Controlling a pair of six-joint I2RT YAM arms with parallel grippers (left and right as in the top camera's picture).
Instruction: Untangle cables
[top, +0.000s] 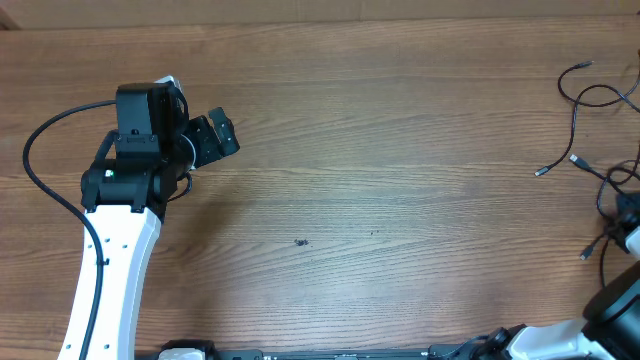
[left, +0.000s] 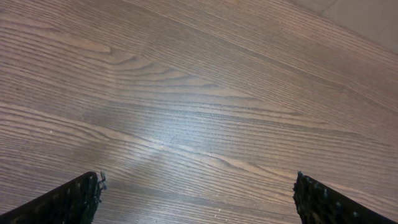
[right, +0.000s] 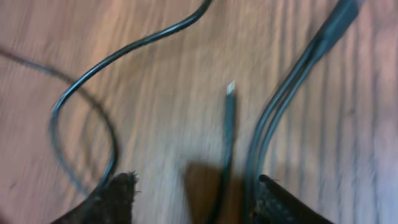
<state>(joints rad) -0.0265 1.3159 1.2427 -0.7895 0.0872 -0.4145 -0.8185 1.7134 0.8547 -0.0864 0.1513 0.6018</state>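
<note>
Cables lie directly beneath the right pincer, whose two dark fingers stand apart, released, clamping nothing. One thin black cord runs up the gap between them without visibly touching either and ends in a small silver plug tip. Just beside the right-hand finger, a pair of strands runs side by side toward the upper right corner of the wrist view, where it meets a thicker, blurred part. On the other side, a single cord bends in a wide curl away from the left-hand finger and leaves by the top edge. This view is blurred, so finer crossings cannot be told.

Seen from overhead, the cables keep to the far right edge of the worktop, and some loops run out of the picture there. The right arm comes in at the lower right corner, close to them. Two loose plug ends reach leftward onto the wood.

The left pincer is well apart from all this, in the far-left part of the worktop. Its fingers are spread wide, released, with only wood grain between them. The left arm's own thick wire bows out toward the left edge. Between the two arms lies a broad stretch of wood, marked by a small dark speck.
</note>
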